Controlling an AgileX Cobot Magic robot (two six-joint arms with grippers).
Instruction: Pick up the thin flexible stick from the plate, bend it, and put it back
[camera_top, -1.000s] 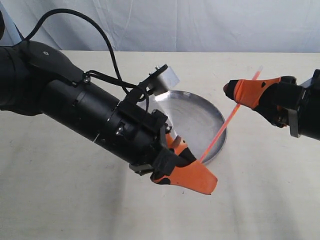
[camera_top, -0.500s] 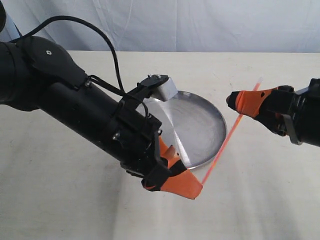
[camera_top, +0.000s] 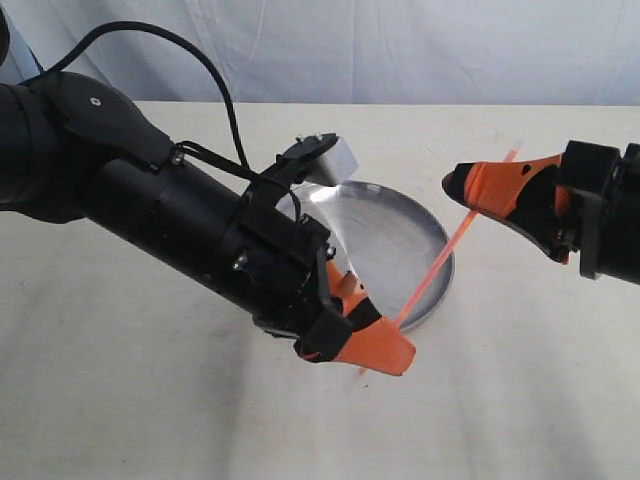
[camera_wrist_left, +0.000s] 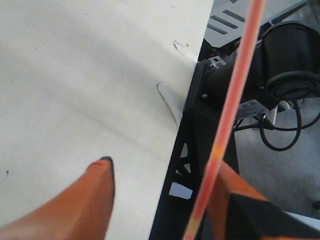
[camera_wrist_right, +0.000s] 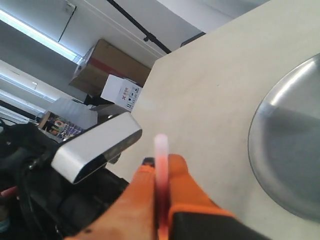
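Observation:
The thin flexible stick (camera_top: 450, 250) is red-orange and straight, slanting above the plate's right rim. My right gripper (camera_top: 452, 181) is shut on its upper part, with the pale tip poking past the fingertips (camera_wrist_right: 161, 150). The lower end reaches my left gripper (camera_top: 385, 335), whose jaws stand wide apart in the left wrist view (camera_wrist_left: 165, 165). There the stick (camera_wrist_left: 230, 110) lies along one finger (camera_wrist_left: 235, 200) only. The shiny steel plate (camera_top: 390, 230) sits on the table below both grippers, and its rim (camera_wrist_right: 285, 150) shows in the right wrist view.
The left arm's bulky black body and its silver camera block (camera_top: 325, 160) overhang the plate's left side. A cream table (camera_top: 150, 400) carries everything. Its edge and a black frame (camera_wrist_left: 195, 150) show in the left wrist view.
My left gripper dropped down and left, then came back up toward the plate's rim. The right gripper dipped slightly and rose again with the stick. The stick stays straight.

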